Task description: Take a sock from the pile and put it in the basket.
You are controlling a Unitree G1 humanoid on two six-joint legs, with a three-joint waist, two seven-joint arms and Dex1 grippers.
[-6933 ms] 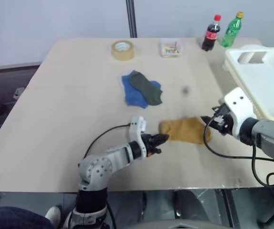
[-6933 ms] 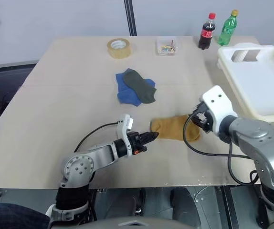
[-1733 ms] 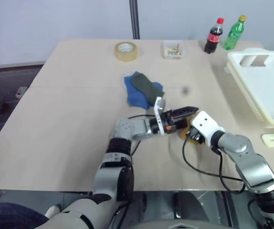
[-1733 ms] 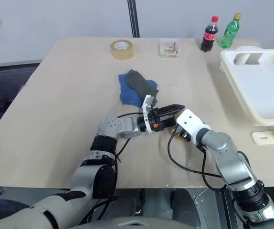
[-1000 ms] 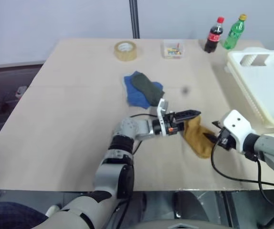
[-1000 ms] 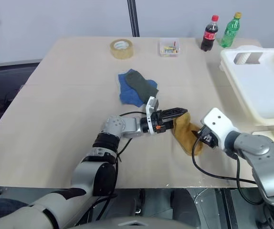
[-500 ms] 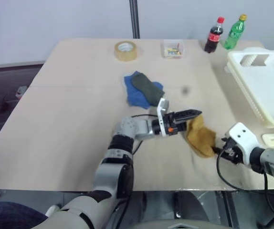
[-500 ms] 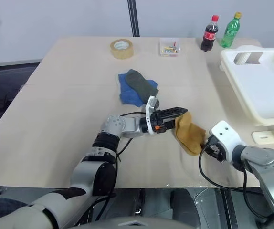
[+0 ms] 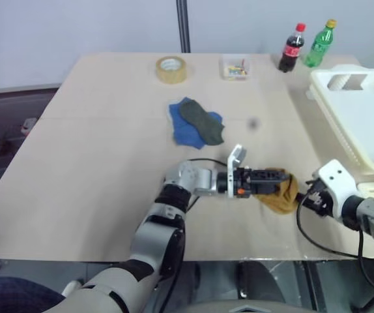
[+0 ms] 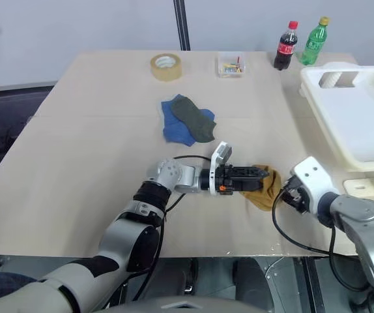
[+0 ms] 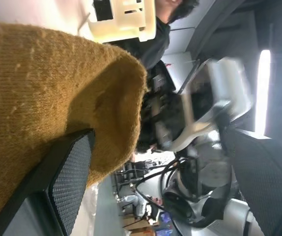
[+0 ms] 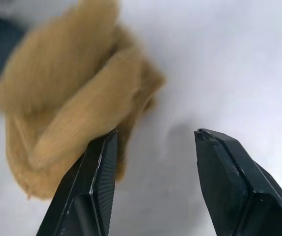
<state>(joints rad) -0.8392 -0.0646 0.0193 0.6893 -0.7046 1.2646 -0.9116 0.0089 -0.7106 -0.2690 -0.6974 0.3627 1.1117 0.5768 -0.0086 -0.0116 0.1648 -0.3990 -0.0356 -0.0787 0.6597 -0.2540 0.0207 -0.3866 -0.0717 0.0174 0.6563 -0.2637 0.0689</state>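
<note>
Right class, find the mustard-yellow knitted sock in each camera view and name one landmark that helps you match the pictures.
Left eye view: the mustard-yellow knitted sock lies bunched near the table's front edge, right of centre.
Right eye view: same spot, between the two grippers.
Left wrist view: it covers the picture's left side.
Right wrist view: crumpled, upper left.
Shared landmark: the white slotted plastic basket, also in the left wrist view.

The sock (image 11: 38, 88) is coarse matt knit; the basket (image 9: 363, 124) is smooth white plastic.
</note>
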